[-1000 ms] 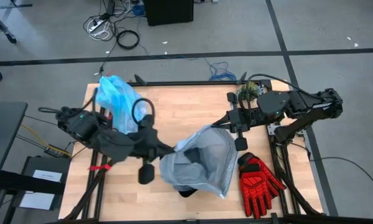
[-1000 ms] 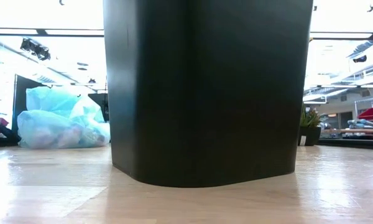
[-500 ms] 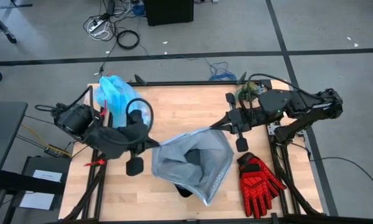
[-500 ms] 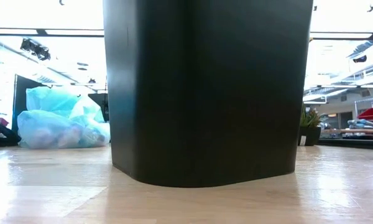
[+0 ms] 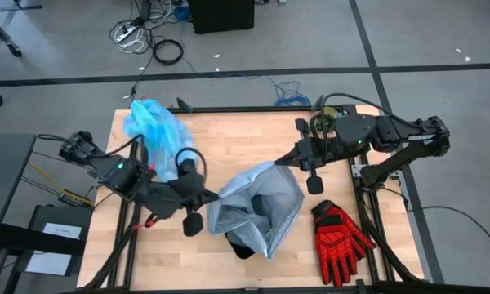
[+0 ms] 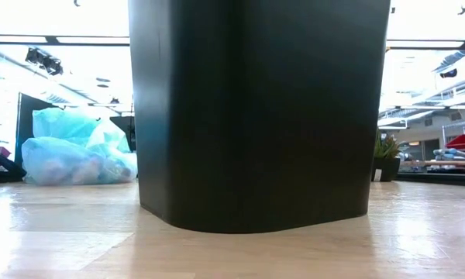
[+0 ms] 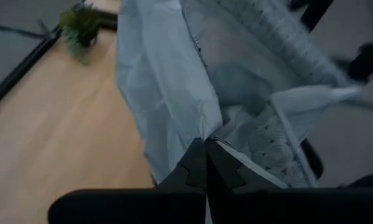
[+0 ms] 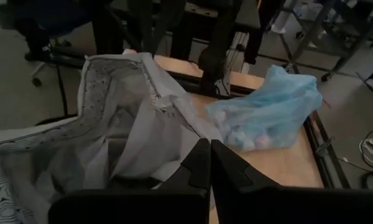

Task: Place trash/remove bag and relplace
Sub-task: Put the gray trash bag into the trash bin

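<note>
Grippers first: we see the left gripper (image 5: 216,197) pinched together on the edge of the grey-blue bag (image 5: 257,211), and the right gripper (image 5: 281,162) clamped on the opposite edge, so the bag mouth hangs stretched open between the two over the black bin (image 6: 260,116). From the low cam the bin fills the middle of the wooden table (image 5: 237,135) and we can't see the arms there at all. Left wrist cam shows its fingers (image 7: 196,171) closed tight w/ the pale bag's rim caught in them; same story on the right wrist cam, fingers (image 8: 199,165) together on the fabric-y plastic.

Cyan bag (image 5: 153,131) sits at the table's far left corner, well apart from the bin, bunched up. Thru the plastic we can make out trash (image 8: 252,140) inside it, pink and white wads, can't count them tho. Red glove (image 5: 340,233) lies on the right side near the front edge, small plant (image 5: 325,121) at the far right corner.
</note>
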